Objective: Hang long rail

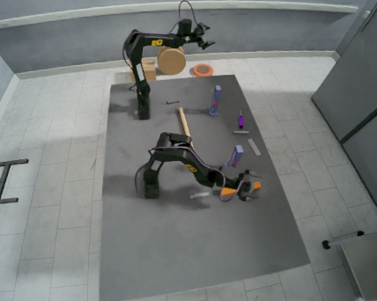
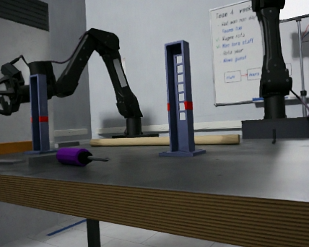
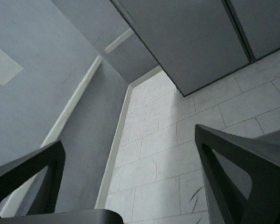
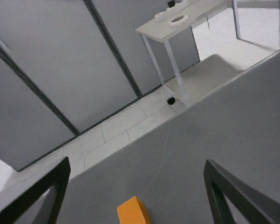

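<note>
The long wooden rail (image 1: 184, 123) lies flat on the grey mat between the two arm bases; it also shows in the exterior view (image 2: 164, 140) behind the posts. Two blue slotted posts stand upright, each with a red mark: the far post (image 1: 215, 100) (image 2: 180, 97) and the near post (image 1: 236, 156) (image 2: 40, 112). My left gripper (image 1: 205, 41) (image 3: 128, 139) is open and empty, raised high above the mat's far edge. My right gripper (image 1: 252, 189) (image 2: 4, 90) (image 4: 137, 164) is open and empty, low over the mat just past the near post.
An orange bar (image 1: 227, 191) (image 4: 133, 212) lies by my right gripper. A purple-handled tool (image 1: 240, 121) (image 2: 76, 156), a grey strip (image 1: 254, 146), a small white piece (image 1: 199, 195) and a small black part (image 1: 173, 102) lie on the mat. A wooden disc (image 1: 171, 60) stands behind.
</note>
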